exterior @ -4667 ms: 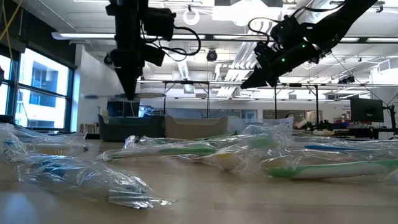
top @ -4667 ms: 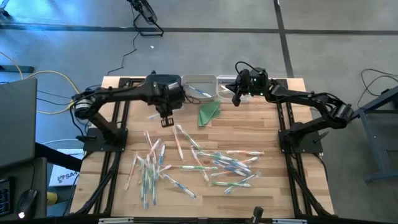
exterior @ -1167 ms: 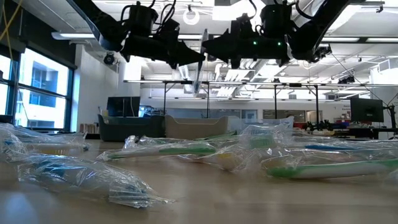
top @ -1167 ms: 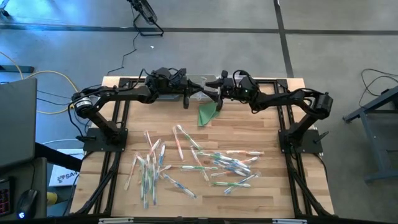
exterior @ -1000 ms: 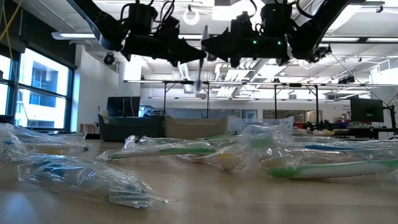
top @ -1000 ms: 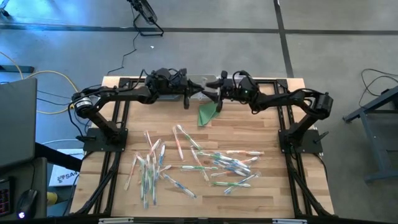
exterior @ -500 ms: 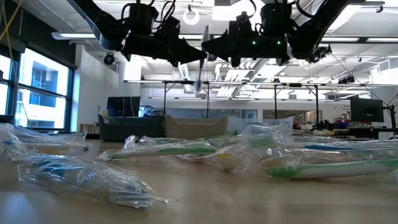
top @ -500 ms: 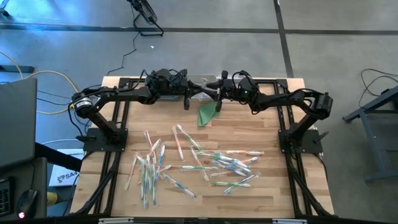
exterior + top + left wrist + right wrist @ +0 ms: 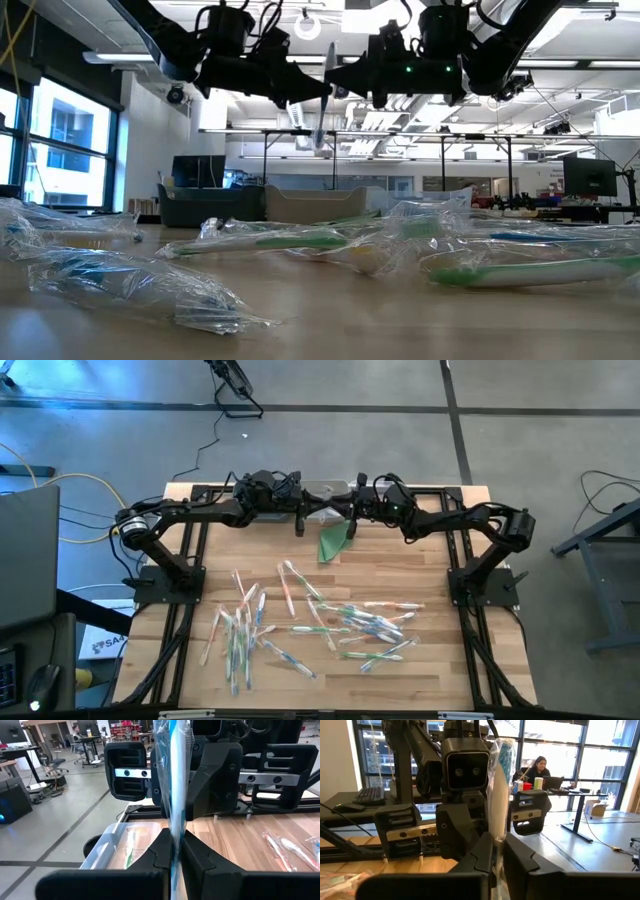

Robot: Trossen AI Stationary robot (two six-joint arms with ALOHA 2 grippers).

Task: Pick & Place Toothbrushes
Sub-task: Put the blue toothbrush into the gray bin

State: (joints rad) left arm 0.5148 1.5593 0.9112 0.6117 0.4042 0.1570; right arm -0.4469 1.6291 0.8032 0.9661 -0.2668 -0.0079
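Up at 12 o'clock over the desk [image 9: 400, 575], left gripper [image 9: 307, 513] and right gripper [image 9: 345, 512] both pinch one wrapped toothbrush [image 9: 176, 795]

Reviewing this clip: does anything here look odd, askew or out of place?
Yes: one wrapped toothbrush is pinched by both grippers at once, high over the table's far edge. The left gripper and right gripper face each other, each shut on it, above the clear bin. The loose toothbrushes lie scattered.
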